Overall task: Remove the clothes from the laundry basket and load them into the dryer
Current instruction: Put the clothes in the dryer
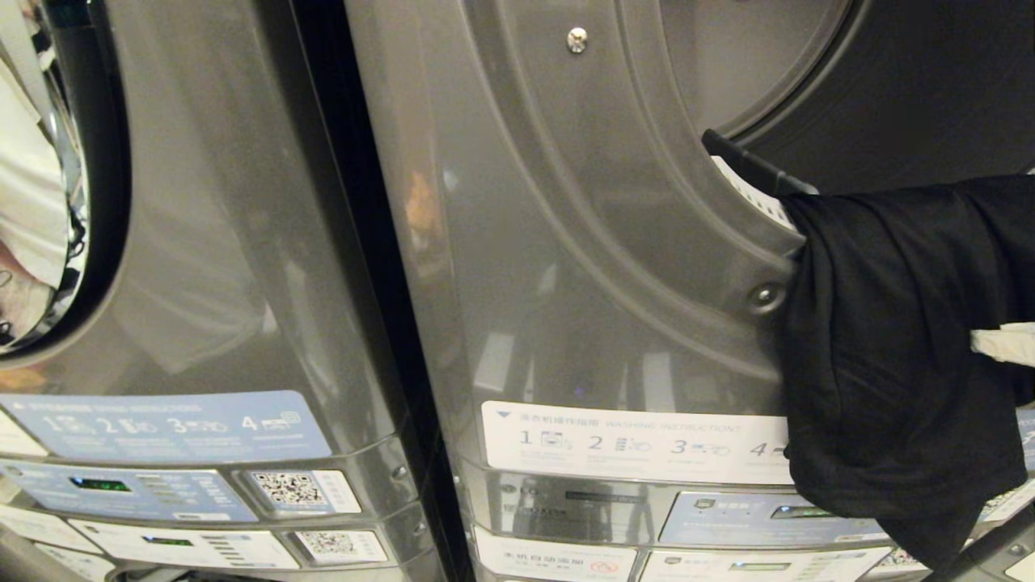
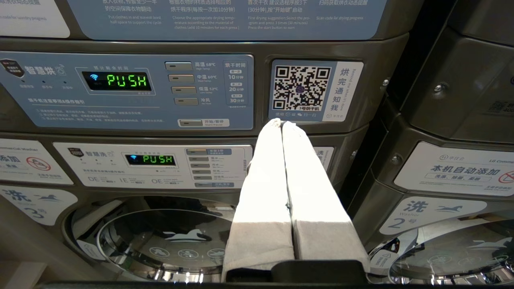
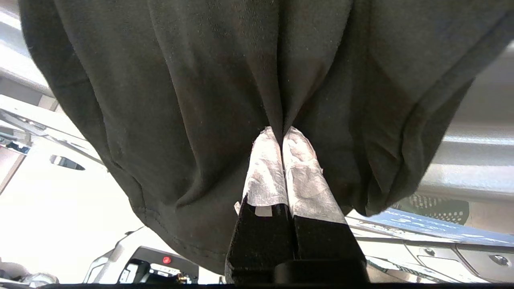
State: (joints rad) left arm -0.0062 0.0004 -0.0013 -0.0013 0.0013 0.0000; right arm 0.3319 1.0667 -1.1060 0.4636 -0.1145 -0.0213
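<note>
Garment: black cloth (image 1: 897,356) at the head view's right edge, draped over the dryer (image 1: 582,242) opening's rim.
Right pincer (image 3: 283,132): pinching the cloth.
Left pincer (image 2: 282,123): pressed together, empty, facing panels.

A second grey machine (image 1: 202,242) stands left, its QR sticker (image 1: 291,489) below.

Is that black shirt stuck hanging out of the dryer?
Yes, it looks odd: the black cloth garment hangs over the lower rim of the grey metal dryer's round opening and down its front, covering labels. The right gripper pinches it.
</note>
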